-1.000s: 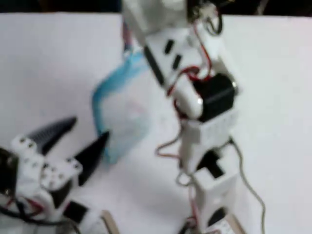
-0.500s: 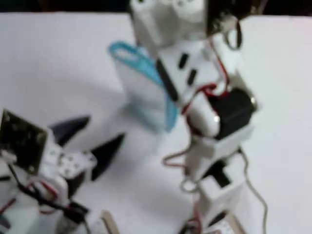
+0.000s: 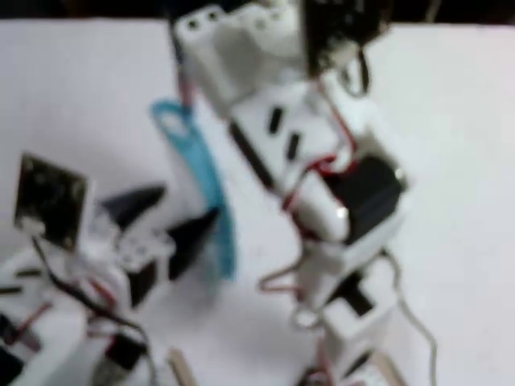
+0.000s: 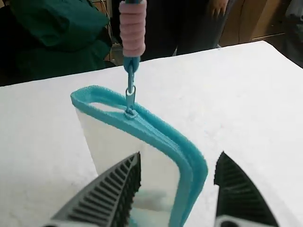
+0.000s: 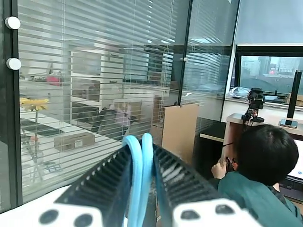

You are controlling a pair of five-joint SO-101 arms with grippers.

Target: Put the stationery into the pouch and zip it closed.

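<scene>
White table (image 3: 80,80) — slatted window blinds (image 5: 71,71)

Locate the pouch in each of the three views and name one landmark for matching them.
High view: the pouch stands edge-on, left of centre, a blue strip by the left gripper.
Left wrist view: the pouch is upright at centre, between that gripper's open jaws.
Right wrist view: a blue loop, apparently the pouch's, is clamped in the right gripper.
Landmark: the blue zipper trim.
</scene>
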